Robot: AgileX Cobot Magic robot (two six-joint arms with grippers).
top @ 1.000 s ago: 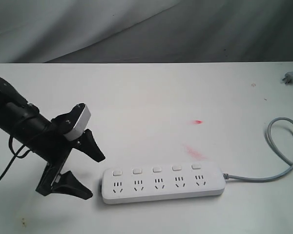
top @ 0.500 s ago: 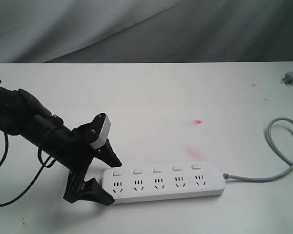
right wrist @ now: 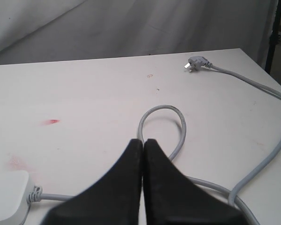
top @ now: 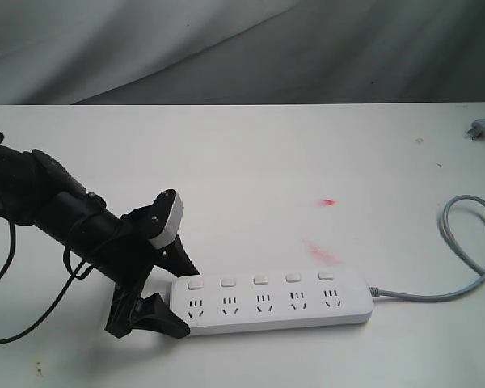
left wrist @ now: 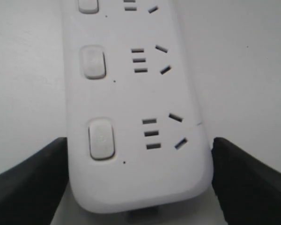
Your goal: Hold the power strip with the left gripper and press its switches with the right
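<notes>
Exterior view is giving me the white table [top: 267, 153] filling most of the frame, and the matte black arm [top: 56, 206] is reaching in low from the left edge. I'm seeing the power strip [top: 267, 303] lying flat near the front edge, sockets up, its grey cord [top: 420, 297] running off its right end and looping back. The left gripper [top: 183, 301] is straddling the strip's left end with its jaws spread. On the left wrist camera, one of its fingers [left wrist: 28, 187] is sitting on each long side of the strip, just beside the casing. I'm not able to tell whether they are pressing on it.

The right gripper [right wrist: 143, 145] is hanging over the cord loop with its fingers pressed together, nothing between them, well apart from the switches [top: 260, 280].

I'm also picking out the small grey plug [right wrist: 196, 63] resting near the table's far edge, and a red smear [top: 328, 201] beyond the strip.
</notes>
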